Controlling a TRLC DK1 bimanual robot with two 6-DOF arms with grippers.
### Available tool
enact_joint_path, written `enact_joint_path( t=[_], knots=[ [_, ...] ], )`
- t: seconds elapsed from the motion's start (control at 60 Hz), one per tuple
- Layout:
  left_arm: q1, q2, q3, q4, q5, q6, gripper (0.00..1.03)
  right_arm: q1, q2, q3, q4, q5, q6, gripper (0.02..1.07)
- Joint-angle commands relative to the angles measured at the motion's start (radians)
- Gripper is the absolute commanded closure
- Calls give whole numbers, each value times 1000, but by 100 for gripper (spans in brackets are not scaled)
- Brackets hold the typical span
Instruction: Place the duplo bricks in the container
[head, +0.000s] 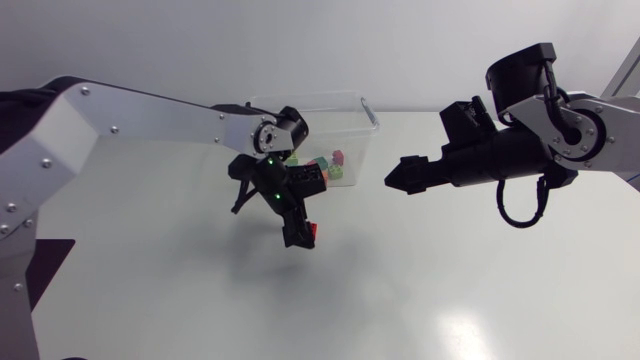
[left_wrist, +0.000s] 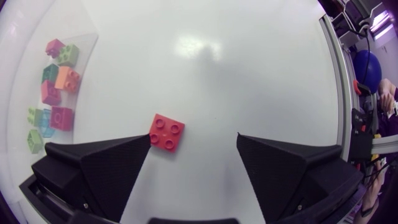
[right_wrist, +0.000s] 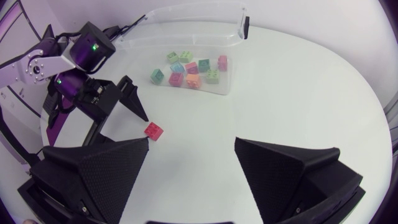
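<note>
Left hand, spread, is hovering over the red duplo brick, off-centre by one fingertip. Right hand, also spread, is hanging farther off.

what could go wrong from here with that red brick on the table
1. The red brick lies off-centre between the open fingers of the left gripper, close to one finger and turned at an angle. Closing may nudge or twist it instead of gripping it.
2. The right gripper hangs beside the container, so the left arm's path to it could be crowded.
</note>
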Motion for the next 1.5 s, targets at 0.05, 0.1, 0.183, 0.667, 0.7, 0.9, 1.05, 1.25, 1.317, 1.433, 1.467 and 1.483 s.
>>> enact_joint_path(
  t=[0.05, 0.1, 0.183, 0.667, 0.7, 0.9, 1.05, 1.25, 1.317, 1.433, 1.467, 1.483],
  knots=[
    [17, -66, -18, 5, 11, 82, 5, -5, 1, -30, 0, -5, -12, 7],
    [22, -65, -18, 11, 11, 111, 5, -5, 4, -31, 1, -5, -12, 7],
    [34, -30, -16, 16, 9, 188, 5, -4, 7, -33, 4, -5, -11, 7],
    [25, 142, 25, 14, -46, 318, 6, -2, 26, -30, 7, -2, -11, 7],
    [25, 142, 30, 14, -46, 318, 6, -2, 26, -31, 7, 0, -11, 7],
    [20, 145, 56, 14, -44, 320, 6, -5, 26, -34, 7, -2, -16, 7],
    [23, 164, 86, 14, -41, 318, 8, -5, 26, -39, 7, -2, -17, 7],
    [28, 176, 105, 11, -40, 320, 9, -13, 26, -43, 7, -5, -25, 7],
    [31, 179, 111, 11, -38, 320, 12, -13, 26, -43, 7, -5, -25, 7],
    [28, 179, 113, 7, -27, 320, 25, -15, 26, -43, 9, -5, -25, 7],
    [26, 182, 113, 7, -24, 320, 34, -15, 26, -45, 9, -5, -26, 7],
    [25, 182, 113, 7, -23, 320, 40, -15, 26, -45, 9, -5, -26, 7]
  ],
)
